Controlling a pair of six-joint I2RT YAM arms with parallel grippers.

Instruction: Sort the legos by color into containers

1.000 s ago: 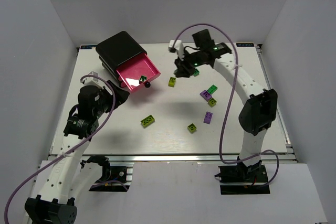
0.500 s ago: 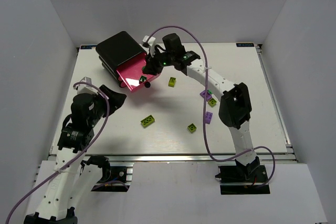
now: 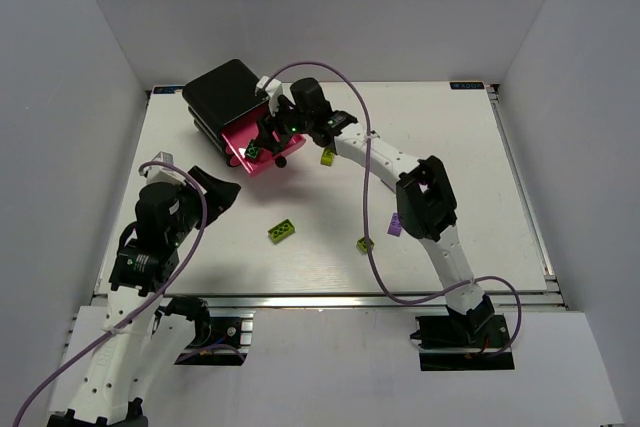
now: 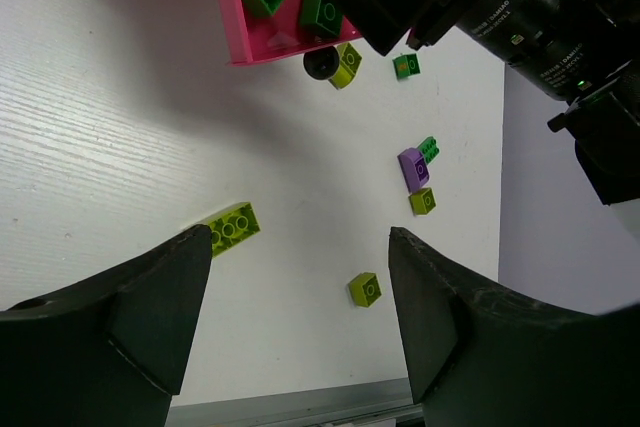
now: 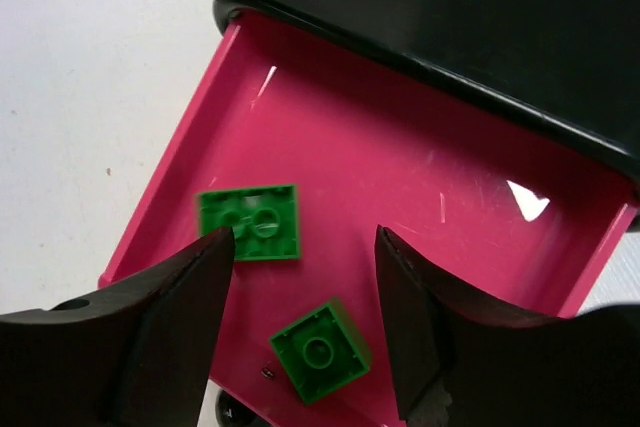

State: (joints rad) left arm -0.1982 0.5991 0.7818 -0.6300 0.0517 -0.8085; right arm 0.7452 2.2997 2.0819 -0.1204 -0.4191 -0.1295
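Right gripper (image 5: pixel 302 237) gapes above pink drawer (image 5: pixel 450 177) — two green bricks (image 5: pixel 249 222) lie inside.

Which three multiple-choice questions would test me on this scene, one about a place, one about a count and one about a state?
1. Where is the right end effector?
A. above the open magenta-pink plastic drawer
B. pulled back to its own base
C. at the far right of the scene

2. How many dark green studded plastic bricks lie in that drawer?
A. none
B. two
C. five

3. How do the right end effector's jaws stand?
A. shut on a brick
B. shut on nothing
C. open, holding nothing

Answers: 1 A, the right wrist view looks straight down into the drawer. 2 B, one brick lies near a side wall and the other near the front. 3 C, the fingers stand apart with nothing between them.
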